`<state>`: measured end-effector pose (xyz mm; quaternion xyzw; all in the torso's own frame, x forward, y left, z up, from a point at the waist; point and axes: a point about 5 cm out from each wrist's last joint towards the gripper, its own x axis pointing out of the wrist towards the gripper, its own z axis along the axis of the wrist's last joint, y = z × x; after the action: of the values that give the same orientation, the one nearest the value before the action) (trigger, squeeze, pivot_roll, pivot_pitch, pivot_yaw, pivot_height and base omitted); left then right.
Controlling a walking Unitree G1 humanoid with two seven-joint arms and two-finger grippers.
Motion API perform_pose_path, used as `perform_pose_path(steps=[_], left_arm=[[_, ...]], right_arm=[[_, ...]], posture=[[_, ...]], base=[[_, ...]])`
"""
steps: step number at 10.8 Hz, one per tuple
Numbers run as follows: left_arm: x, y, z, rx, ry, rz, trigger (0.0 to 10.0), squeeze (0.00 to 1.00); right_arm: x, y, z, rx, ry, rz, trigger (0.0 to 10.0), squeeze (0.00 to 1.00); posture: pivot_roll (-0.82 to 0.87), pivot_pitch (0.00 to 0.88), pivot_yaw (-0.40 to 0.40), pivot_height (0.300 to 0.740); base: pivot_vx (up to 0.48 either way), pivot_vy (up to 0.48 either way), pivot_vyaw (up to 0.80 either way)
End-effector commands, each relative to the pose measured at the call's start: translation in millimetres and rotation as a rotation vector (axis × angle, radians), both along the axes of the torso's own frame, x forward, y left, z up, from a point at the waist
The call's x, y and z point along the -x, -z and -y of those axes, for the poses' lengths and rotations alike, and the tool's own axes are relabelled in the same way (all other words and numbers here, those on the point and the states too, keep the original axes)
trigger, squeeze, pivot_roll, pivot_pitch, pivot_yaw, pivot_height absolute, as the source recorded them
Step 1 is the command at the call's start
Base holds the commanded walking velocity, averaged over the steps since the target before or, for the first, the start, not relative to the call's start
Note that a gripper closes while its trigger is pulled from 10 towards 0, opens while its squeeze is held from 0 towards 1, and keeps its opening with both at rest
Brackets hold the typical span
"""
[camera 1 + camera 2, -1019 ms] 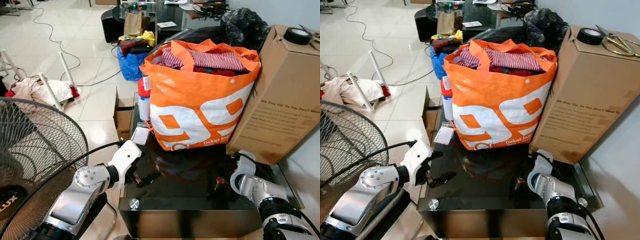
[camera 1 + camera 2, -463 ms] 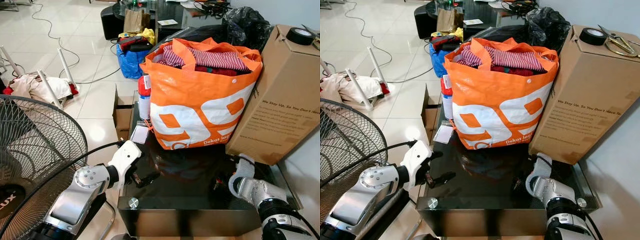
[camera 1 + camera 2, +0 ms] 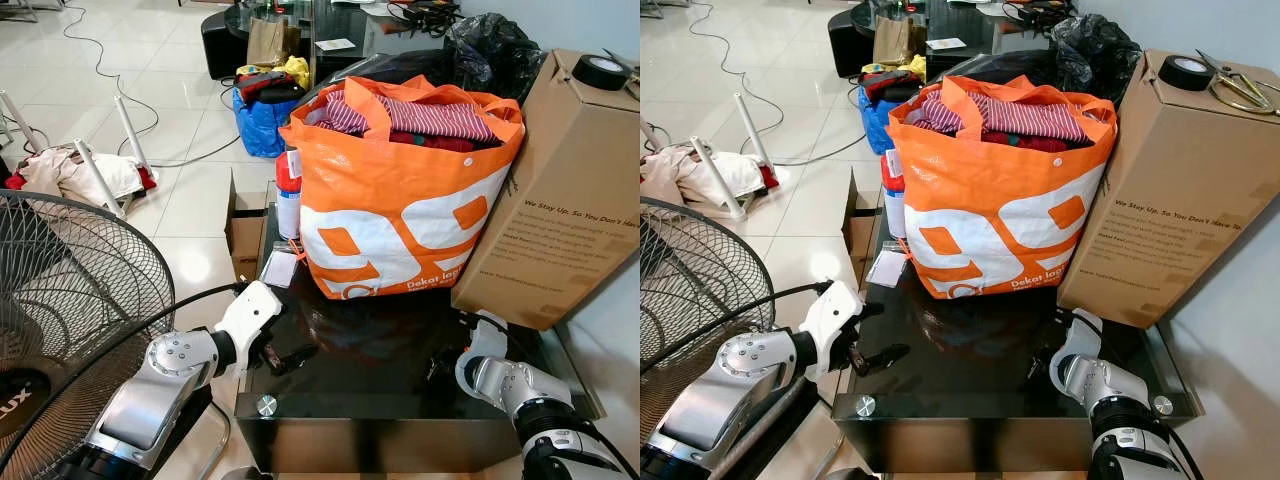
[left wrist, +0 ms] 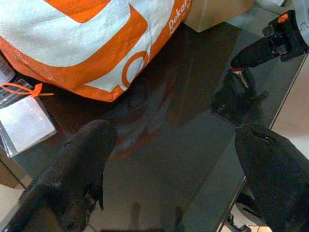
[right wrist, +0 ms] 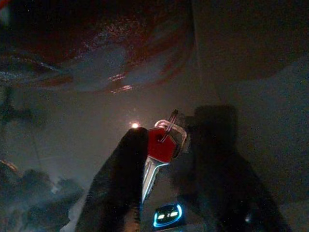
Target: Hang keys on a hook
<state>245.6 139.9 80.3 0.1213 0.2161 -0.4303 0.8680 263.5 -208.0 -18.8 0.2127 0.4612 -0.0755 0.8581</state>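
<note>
- The step in hand looks like picking up the keys (image 5: 161, 145): they lie on the black glass bench (image 3: 380, 390), in front of the orange bag (image 3: 400, 200).
- The right claw (image 5: 166, 159) straddles them, fingers parted on either side and not yet closed on them.
- The left claw (image 4: 169, 169) hovers spread wide and empty over the bench's near-left edge.
- Next: close on the red key head, lift, then find a hook.
- Count: one key bunch, one bag, one cardboard box (image 3: 560, 190) beside the bag.
</note>
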Motion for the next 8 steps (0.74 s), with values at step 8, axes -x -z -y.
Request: perform_pose_path(steps=[8], left_arm=[[-2.0,-4.1,1.0,-0.015,0.023,0.022,10.0,0.09]], right_arm=[[3.2,3.8,-0.5,-0.007,0.017,-0.001,0.0,0.00]], posture=[[0.00,0.000,-0.036,0.740]], base=[[0.000,0.000,0.00]])
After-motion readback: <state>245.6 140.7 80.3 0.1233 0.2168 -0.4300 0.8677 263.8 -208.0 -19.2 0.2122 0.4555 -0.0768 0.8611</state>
